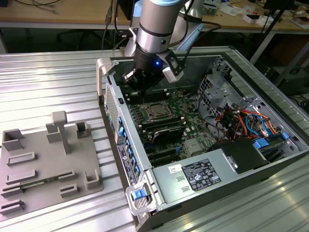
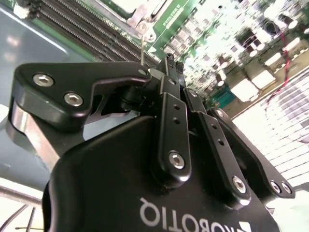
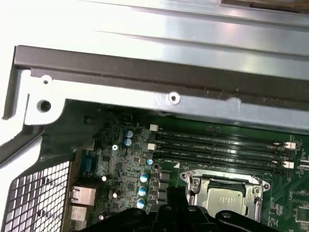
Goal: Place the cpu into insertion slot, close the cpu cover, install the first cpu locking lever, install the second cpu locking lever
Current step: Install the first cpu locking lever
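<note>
The cpu [image 1: 155, 111] lies in the socket on the green motherboard, its dull silver top [image 3: 227, 199] framed by the silvery cpu cover [image 3: 219, 181], which lies flat over it. My gripper [image 1: 138, 88] hangs inside the open computer case, just off the socket towards the exterior view's left. In the second wrist view its black fingertips [image 2: 169, 65] are pressed together, so the gripper [image 2: 170, 67] is shut. A thin metal locking lever [image 2: 143, 47] runs from the socket corner down beside the tips. Whether it touches them I cannot tell.
The case wall [image 1: 113, 104] stands close on the exterior view's left of the gripper. Memory slots [image 3: 217, 142] lie beside the socket, with a drive cage and cables [image 1: 241, 118] and the power supply [image 1: 200, 174] further off. A grey fixture plate [image 1: 48, 164] sits on the table outside.
</note>
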You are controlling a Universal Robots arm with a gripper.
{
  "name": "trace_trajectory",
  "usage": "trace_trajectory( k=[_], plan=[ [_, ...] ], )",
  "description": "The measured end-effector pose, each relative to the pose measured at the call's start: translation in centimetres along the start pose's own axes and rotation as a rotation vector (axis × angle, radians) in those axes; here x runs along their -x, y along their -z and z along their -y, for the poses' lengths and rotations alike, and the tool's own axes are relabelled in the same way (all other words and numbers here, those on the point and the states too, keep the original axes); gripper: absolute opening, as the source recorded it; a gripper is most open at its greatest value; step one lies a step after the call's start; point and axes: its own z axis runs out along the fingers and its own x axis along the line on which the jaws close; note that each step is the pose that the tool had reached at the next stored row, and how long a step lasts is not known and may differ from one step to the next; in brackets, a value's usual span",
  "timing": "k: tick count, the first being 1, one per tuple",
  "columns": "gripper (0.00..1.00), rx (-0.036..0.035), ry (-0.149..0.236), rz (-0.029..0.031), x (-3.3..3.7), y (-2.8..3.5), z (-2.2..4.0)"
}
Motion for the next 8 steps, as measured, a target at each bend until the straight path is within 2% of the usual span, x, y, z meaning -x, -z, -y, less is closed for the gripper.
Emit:
trace_trajectory(
  k=[2,5,8],
  plan=[
    [0.11,0.0,-0.002,0.0003,0.07,-0.03,-0.51],
    [0.11,0.0,-0.003,0.0001,0.4,-0.04,-0.51],
    [0.11,0.0001,-0.003,-0.0011,1.5,-0.07,-0.4]
  ],
)
